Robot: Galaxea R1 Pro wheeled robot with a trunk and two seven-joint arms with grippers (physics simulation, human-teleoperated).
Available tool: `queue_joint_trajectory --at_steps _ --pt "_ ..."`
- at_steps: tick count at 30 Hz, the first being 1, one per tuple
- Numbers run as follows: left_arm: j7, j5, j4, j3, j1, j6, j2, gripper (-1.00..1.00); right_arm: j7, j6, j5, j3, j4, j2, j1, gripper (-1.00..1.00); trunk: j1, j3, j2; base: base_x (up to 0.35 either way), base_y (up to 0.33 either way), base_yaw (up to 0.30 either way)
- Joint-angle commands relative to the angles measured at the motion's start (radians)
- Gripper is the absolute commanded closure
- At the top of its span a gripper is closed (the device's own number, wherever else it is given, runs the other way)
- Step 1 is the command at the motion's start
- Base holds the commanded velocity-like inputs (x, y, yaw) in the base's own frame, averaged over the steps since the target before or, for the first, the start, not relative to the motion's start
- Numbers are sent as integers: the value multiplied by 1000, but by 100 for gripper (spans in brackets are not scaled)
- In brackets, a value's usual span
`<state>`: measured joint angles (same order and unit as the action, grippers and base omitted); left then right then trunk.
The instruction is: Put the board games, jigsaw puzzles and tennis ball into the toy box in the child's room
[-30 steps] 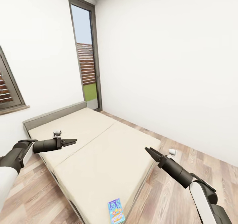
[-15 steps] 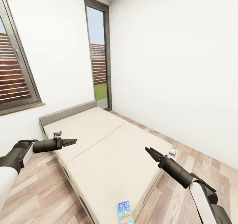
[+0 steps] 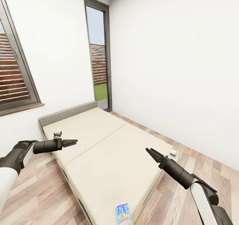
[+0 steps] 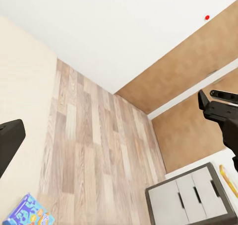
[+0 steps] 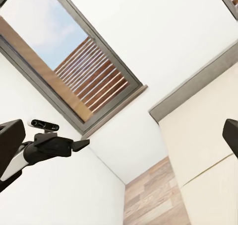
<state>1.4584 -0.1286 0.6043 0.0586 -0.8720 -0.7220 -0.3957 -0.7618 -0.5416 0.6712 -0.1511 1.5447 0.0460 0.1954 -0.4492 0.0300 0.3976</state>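
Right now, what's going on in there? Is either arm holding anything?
Nothing is being handled. The robot faces the bed with both arms held out over it. The left gripper and the right gripper look open, both empty. One blue board game lies flat on the mattress at the near end of the bed, untouched. A small white camera sits on each of the robot's wrists.

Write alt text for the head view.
A blue board game lies at the near end of a beige bed in a white-walled room. The left claw and right claw hover over the bed, both empty, with tall windows behind.
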Motion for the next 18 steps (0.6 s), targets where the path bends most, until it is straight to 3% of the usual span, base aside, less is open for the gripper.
queue_joint_trajectory --at_steps 1,14,18 --pt "3 -1 0 0 -1 -11 0 -100 -1 -8 7 -1 0 0 1 -100 -1 2 2 54 -95 0" --pt "4 -2 0 1 -1 -10 -1 -100 -4 23 7 -1 -1 0 1 -100 -1 2 2 45 -45 0" --pt "4 -2 0 0 -1 -11 0 -100 -5 30 7 -1 -1 0 1 -100 -1 2 2 5 -196 0"
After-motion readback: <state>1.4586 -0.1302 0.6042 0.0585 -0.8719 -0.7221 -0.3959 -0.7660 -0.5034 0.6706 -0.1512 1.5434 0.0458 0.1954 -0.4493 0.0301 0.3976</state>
